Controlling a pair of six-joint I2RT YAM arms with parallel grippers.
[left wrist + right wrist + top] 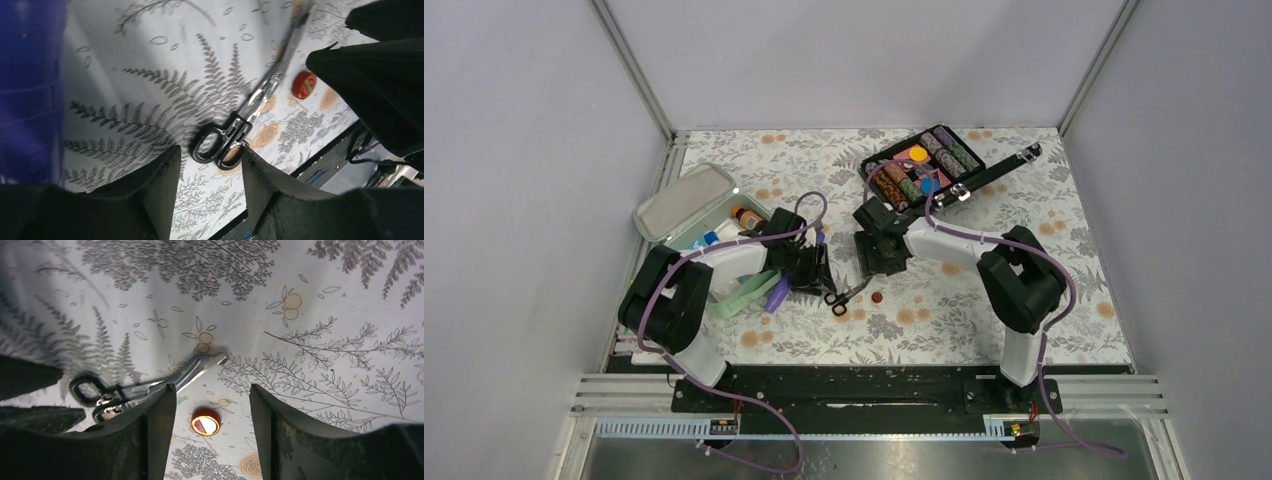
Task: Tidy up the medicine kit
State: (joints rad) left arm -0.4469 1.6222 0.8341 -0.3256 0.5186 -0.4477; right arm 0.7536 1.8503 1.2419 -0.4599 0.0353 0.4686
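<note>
Past my left fingers (160,200) the black-handled steel scissors (235,130) blur toward their tips. My right fingers (157,440) cover part of them. The label on the small red round cap (205,421) is too small to read.

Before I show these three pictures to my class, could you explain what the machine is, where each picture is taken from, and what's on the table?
These are two robot arms bolted at the near edge of a table. The wide picture looks down from above; the other two come from a camera on each wrist, looking past its claw. On it lie scissors, a small red disc, the open mint-green medicine kit and a black case of colourful rolls. The left claw and right claw are open, holding nothing.
</note>
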